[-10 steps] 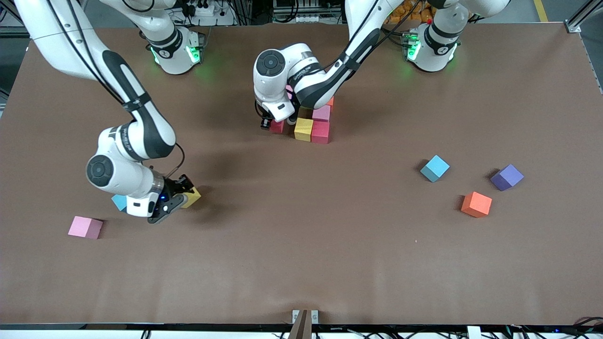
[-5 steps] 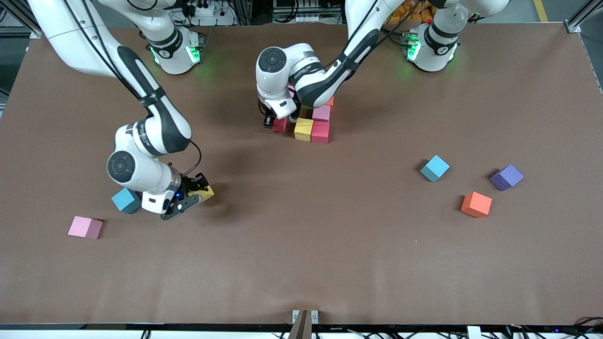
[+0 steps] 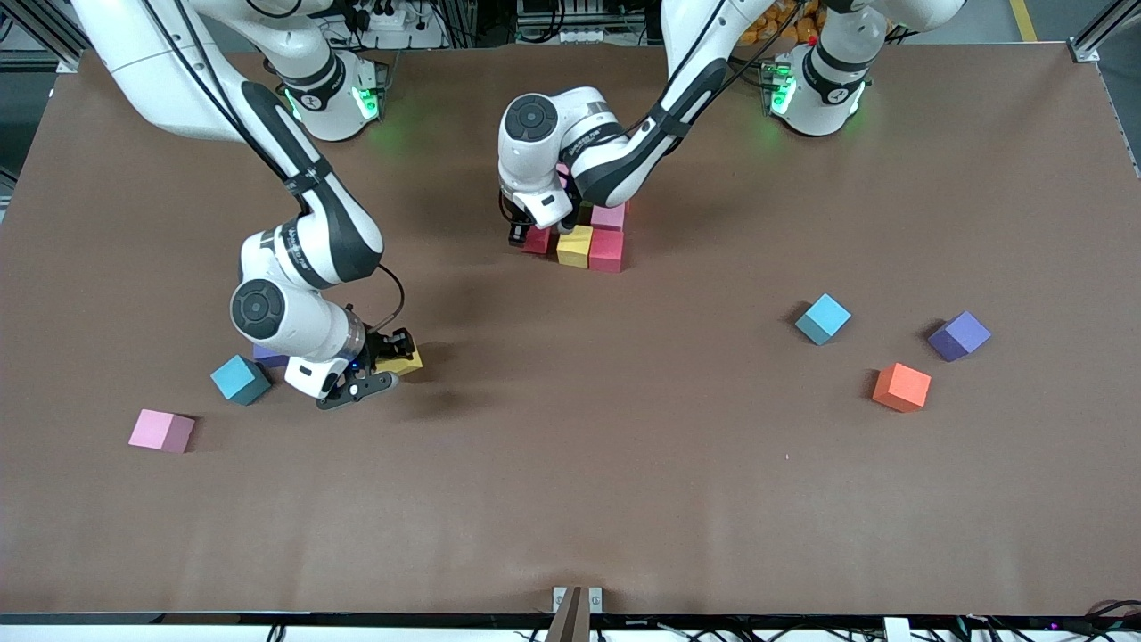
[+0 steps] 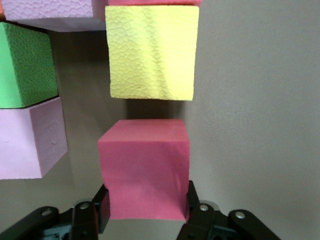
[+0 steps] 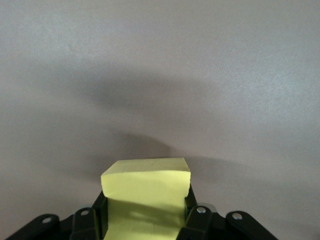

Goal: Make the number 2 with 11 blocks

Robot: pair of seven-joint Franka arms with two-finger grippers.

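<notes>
Two grippers grip cubes: the left gripper (image 4: 145, 212) a red cube (image 4: 144, 167) beside the yellow cube (image 4: 151, 52), the right gripper (image 5: 145, 212) another yellow one (image 5: 146, 192) above the counter (image 3: 570, 464)

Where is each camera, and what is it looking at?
Front view: high across the table, facing both arms; shows left pincer, right pincer and loose blocks.
Left wrist view: on the left wrist, looking down at the red block it grips beside a yellow block; fingertips show.
Right wrist view: on the right wrist, looking at its held yellow cube.
Shared: front and left wrist both show the red block.
</notes>
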